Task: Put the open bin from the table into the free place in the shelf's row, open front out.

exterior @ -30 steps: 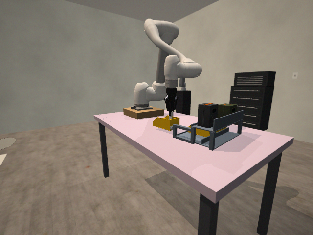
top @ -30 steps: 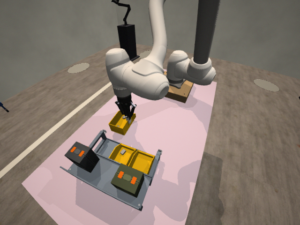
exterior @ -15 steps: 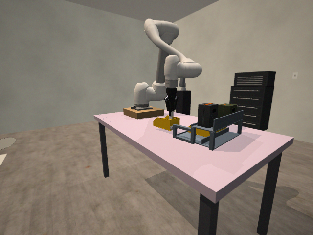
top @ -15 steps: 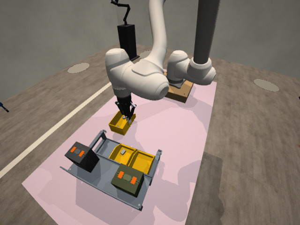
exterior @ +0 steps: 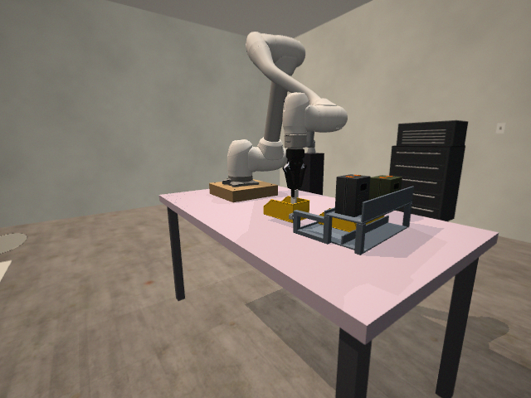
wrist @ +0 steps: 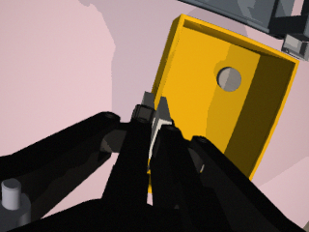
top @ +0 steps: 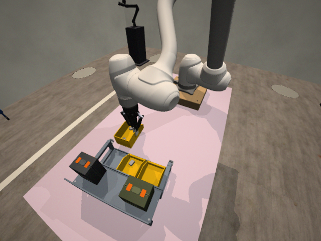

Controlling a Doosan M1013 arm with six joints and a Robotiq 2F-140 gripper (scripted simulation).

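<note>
The yellow open bin [top: 124, 141] [exterior: 277, 210] [wrist: 200, 84] stands on the pink table [top: 186, 145] [exterior: 299, 265], just in front of the grey shelf [top: 109, 181] [exterior: 379, 204]. A small grey part [top: 124, 138] [wrist: 230, 77] lies inside it. My gripper [top: 135, 130] [exterior: 294, 199] [wrist: 151, 108] points down and is shut on the thin wall along one long side of the bin. Two more yellow bins [top: 131, 164] [top: 153, 173] stand side by side in the shelf's row. The bare place [top: 110, 158] lies left of them in the top view.
A black box [top: 87, 167] [exterior: 351, 192] and an olive box [top: 136, 192] [exterior: 386, 183] stand on the shelf's upper board. The arm's wooden base [top: 191, 99] [exterior: 242, 190] is at the table's far end. A black cabinet [exterior: 428, 167] stands behind the table.
</note>
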